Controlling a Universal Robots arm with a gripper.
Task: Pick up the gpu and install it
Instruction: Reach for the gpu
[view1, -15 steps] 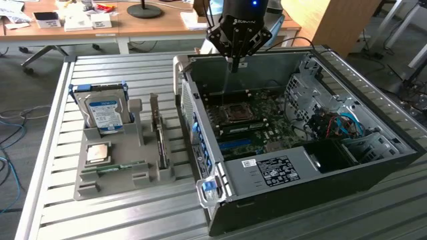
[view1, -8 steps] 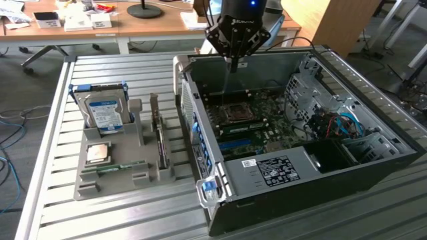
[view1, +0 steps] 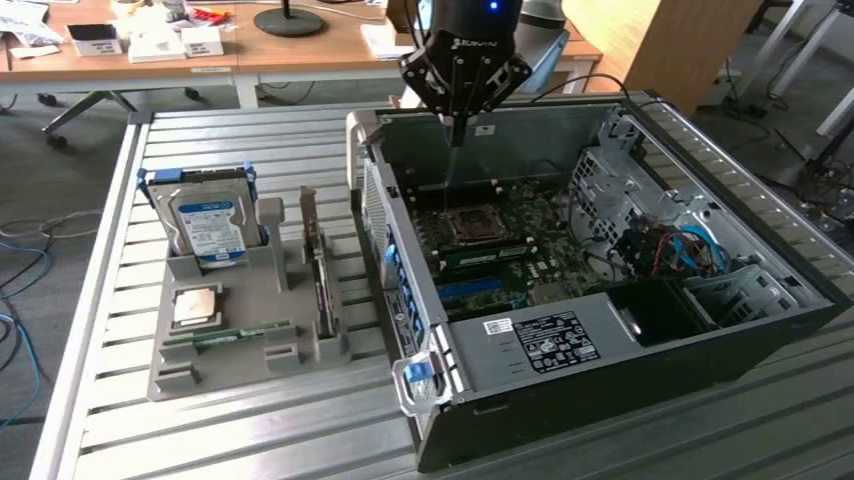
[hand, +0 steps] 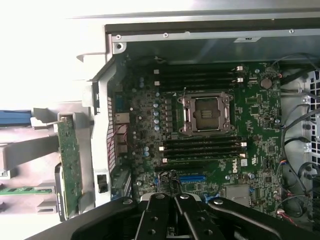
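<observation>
While the gripper (view1: 457, 128) hangs over the far end of the open computer case (view1: 601, 390), its fingers (hand: 155, 217) are clenched together on nothing. The gpu (view1: 318, 265) sits well apart from it, off to the exterior view's left and nearer the camera. The card is standing on edge in the grey holder (view1: 234, 350), just outside the case wall. Its long axis runs near to far, alongside that wall. Directly beneath the gripper is the motherboard (hand: 260, 115), not the card.
</observation>
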